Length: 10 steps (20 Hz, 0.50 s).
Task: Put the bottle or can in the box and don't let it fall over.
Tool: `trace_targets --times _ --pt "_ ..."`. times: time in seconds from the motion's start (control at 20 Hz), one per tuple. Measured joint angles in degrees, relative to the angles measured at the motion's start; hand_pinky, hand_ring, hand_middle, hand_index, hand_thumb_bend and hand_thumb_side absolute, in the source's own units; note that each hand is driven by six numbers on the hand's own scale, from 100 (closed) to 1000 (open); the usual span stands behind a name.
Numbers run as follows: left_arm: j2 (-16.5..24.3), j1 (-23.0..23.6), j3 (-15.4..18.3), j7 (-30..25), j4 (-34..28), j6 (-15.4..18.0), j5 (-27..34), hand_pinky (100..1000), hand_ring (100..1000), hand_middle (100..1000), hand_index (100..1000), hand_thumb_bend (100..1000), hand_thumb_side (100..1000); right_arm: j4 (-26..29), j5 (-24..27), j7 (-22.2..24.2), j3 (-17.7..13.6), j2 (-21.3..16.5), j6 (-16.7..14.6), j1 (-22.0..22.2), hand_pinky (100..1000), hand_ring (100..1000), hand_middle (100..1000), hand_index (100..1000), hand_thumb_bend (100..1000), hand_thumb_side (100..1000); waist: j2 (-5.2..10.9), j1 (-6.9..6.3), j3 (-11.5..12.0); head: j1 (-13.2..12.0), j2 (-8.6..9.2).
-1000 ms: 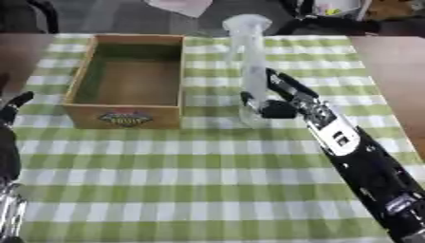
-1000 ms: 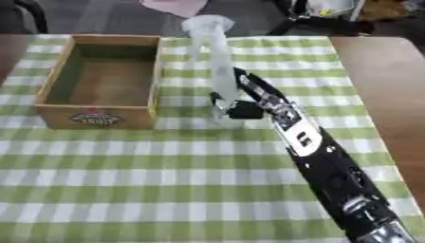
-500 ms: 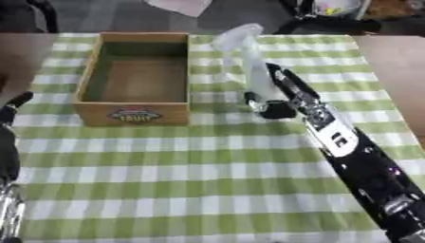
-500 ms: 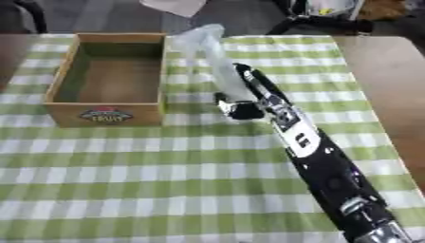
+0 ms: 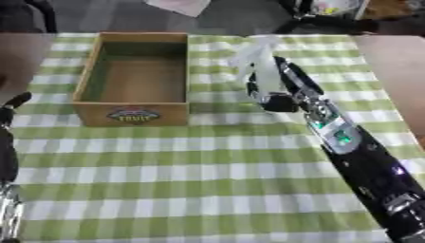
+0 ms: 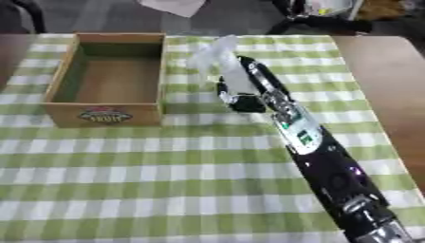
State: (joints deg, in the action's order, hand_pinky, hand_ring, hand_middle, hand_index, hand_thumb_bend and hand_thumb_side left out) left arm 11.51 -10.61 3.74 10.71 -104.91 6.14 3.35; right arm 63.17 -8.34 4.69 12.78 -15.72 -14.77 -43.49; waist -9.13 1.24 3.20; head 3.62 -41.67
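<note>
A clear plastic bottle (image 5: 255, 64) is held in my right hand (image 5: 278, 95), whose fingers curl round its lower part. The bottle leans with its top toward the upper left, blurred, and sits just right of the box. The wooden box (image 5: 89, 80) stands open on the green checked cloth at the upper left, with nothing visible inside. My left hand (image 5: 12, 107) shows at the left edge, fingers relaxed and holding nothing.
The green and white checked cloth (image 5: 207, 180) covers most of the table. Bare brown table (image 5: 394, 66) shows at the right. Dark objects and a pale sheet lie beyond the far edge.
The bottle, upright a second ago, has tilted with its top leaning left toward the box, still in my right hand. The box has shifted a little. My left hand stays put.
</note>
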Motion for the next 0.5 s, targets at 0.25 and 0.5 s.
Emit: trace_targets --times 0.25,0.5 --pt "0.0 0.0 0.0 0.0 0.0 0.0 0.1 803 1000 1000 989 234 856 3.1 4.7 0.7 0.1 -1.3 2.0 -2.5 820 663 785 340 100 100 0.01 0.14 0.5 0.6 0.21" --pt "0.0 -1.0 -0.7 -0.5 0.0 0.1 0.4 804 1000 1000 990 236 853 3.6 5.6 1.0 -0.1 -2.2 2.9 -7.0 826 667 785 340 100 100 -0.07 0.20 3.9 3.3 1.27"
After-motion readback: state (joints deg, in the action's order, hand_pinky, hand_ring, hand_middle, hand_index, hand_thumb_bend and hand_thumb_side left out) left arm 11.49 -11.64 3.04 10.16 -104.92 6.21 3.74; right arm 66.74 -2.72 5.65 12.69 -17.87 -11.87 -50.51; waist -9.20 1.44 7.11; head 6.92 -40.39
